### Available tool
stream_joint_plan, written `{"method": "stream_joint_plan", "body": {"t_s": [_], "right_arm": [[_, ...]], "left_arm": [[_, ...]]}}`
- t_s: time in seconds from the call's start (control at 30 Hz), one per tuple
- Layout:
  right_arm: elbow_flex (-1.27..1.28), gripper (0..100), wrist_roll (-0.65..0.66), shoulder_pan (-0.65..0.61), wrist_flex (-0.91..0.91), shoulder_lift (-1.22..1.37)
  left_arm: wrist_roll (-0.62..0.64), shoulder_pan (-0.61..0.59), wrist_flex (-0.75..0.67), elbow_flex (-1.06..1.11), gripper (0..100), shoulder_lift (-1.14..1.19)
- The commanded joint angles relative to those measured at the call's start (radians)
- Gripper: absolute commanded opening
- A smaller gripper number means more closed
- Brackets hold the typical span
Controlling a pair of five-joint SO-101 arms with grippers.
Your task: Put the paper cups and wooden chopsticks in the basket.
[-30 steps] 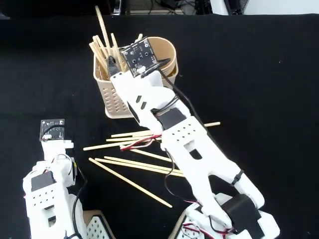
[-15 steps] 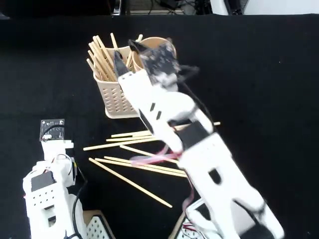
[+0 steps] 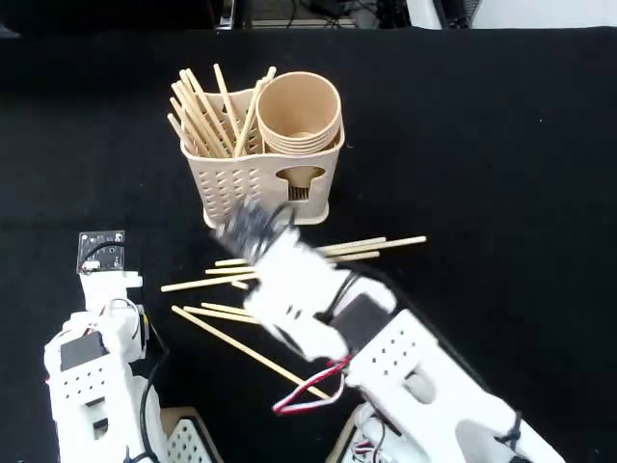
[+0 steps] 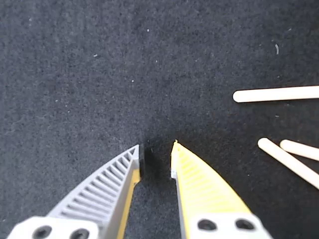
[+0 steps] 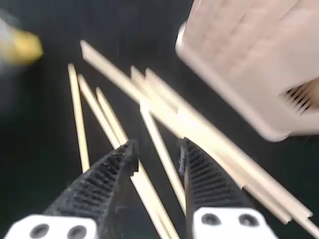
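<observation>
left gripper point(image 4: 155, 149): near-left corner of the table point(image 3: 501, 145), jaws slightly apart, nothing between them. right gripper point(image 5: 158, 152): jaws apart, empty, over the loose chopsticks point(image 3: 198, 284) mid-table. These lie flat, long axes mostly left-right, one slanting toward the near edge. Farther: basket point(image 3: 255, 183). standing chopsticks point(image 3: 202, 111) on end, fanned, left compartment; paper cups point(image 3: 299, 111) stacked mouth-up, right compartment. Table cloth black. pale panel point(image 3: 540, 12) past the far-right corner.

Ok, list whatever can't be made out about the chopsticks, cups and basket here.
- High view: the loose chopsticks run under the right arm, so their count is hidden.
- High view: the paper cups are nested; their number is unclear.
- Right wrist view: the basket is blurred and cut by the edge; its contents are unseen.
</observation>
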Motion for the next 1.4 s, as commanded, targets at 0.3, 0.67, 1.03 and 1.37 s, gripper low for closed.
{"method": "stream_joint_plan", "body": {"t_s": [0.3,0.67,1.03,1.37], "right_arm": [[0.248,23.9,0.055,-0.163,-0.121,-0.021],[0.223,22.3,-0.023,-0.305,-0.046,-0.021],[0.242,22.3,0.155,-0.046,-0.026,-0.021],[0.182,22.7,0.048,-0.241,0.034,-0.019]], "left_arm": [[-0.006,-0.008,-0.021,0.002,12,0.002],[-0.006,-0.008,-0.021,0.002,12,0.002],[-0.006,-0.008,-0.021,0.002,12,0.002],[-0.006,-0.008,-0.021,0.002,12,0.002]]}}
